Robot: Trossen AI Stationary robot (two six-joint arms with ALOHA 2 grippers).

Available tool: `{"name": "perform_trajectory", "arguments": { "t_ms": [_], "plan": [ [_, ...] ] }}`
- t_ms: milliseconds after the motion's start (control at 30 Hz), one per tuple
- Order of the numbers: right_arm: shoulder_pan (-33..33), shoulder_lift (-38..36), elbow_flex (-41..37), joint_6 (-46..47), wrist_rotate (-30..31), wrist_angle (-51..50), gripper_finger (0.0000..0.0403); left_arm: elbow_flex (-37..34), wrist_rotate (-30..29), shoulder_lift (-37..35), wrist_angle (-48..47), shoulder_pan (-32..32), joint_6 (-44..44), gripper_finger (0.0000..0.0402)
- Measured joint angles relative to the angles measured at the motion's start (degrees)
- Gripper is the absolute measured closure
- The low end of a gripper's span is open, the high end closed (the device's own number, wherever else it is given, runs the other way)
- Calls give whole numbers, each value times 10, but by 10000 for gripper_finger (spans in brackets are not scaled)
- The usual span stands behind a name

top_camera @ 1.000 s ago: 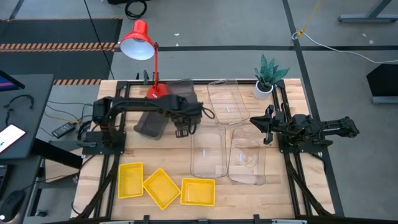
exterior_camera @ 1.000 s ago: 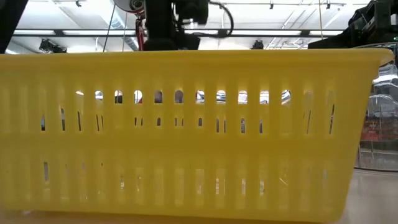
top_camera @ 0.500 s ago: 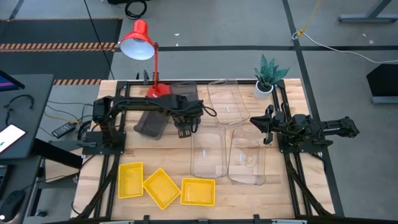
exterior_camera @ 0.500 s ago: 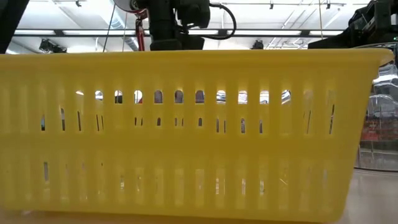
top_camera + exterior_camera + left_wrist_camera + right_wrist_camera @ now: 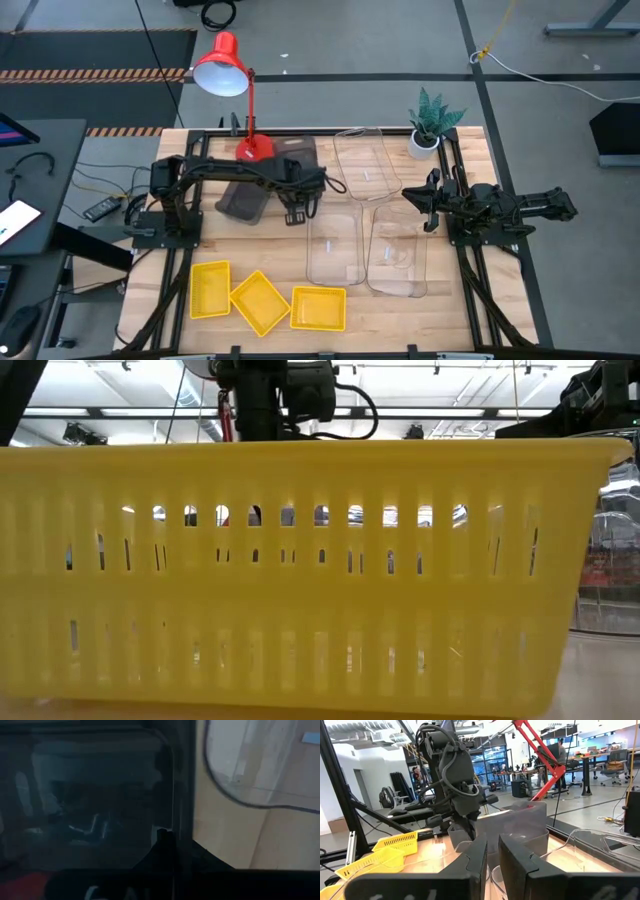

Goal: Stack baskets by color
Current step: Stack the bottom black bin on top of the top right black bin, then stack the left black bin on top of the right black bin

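Note:
My left gripper (image 5: 297, 212) points down at mid-table and is shut on a dark grey basket (image 5: 293, 148) that lies beside the lamp's foot, on the gripper's far side. A second grey basket (image 5: 243, 200) lies flat to its left. Three clear baskets (image 5: 365, 165) (image 5: 335, 245) (image 5: 397, 250) lie right of centre. Three yellow baskets (image 5: 210, 290) (image 5: 260, 300) (image 5: 318, 307) line the near edge; one (image 5: 300, 580) fills the low view. My right gripper (image 5: 412, 196) waits at the right, its fingers (image 5: 480, 857) slightly apart around nothing. My left gripper pinches the grey basket's wall on the table's near side (image 5: 182, 820), one finger inside the basket and one outside. The fingers (image 5: 467, 836) come from above, pointing steeply down. The arm hides whether the basket's bottom rests on the table.
A red desk lamp (image 5: 225, 65) stands with its foot (image 5: 252, 148) at the far edge, right beside the held basket. A small potted plant (image 5: 432, 122) is at the far right corner. Bare wood shows between the grey baskets and the yellow row (image 5: 250, 245).
My left gripper has sunk a little toward the table, still shut, and the grey basket has come down with it. The right arm has kept still.

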Motion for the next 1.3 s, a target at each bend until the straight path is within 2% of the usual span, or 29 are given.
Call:
{"name": "perform_trajectory", "arguments": {
  "t_ms": [167,433,600,800,933,1067,1300],
  "plan": [
    [0,0,0,0,0,0,349,0,1,0,3,0,0,355],
    [0,0,0,0,0,0,349,3,-3,0,-1,-2,-10,246],
    [0,0,0,0,0,0,349,30,-6,-11,-36,-2,-10,212],
    [0,0,0,0,0,0,349,50,-5,-40,-113,-9,-28,215],
    [0,0,0,0,0,0,349,27,-5,-62,-142,-22,-26,230],
    [0,0,0,0,0,0,349,-44,10,-113,-126,-23,-25,250],
    [0,0,0,0,0,1,349,-202,34,-264,-52,-40,-36,292]
  ]
}}
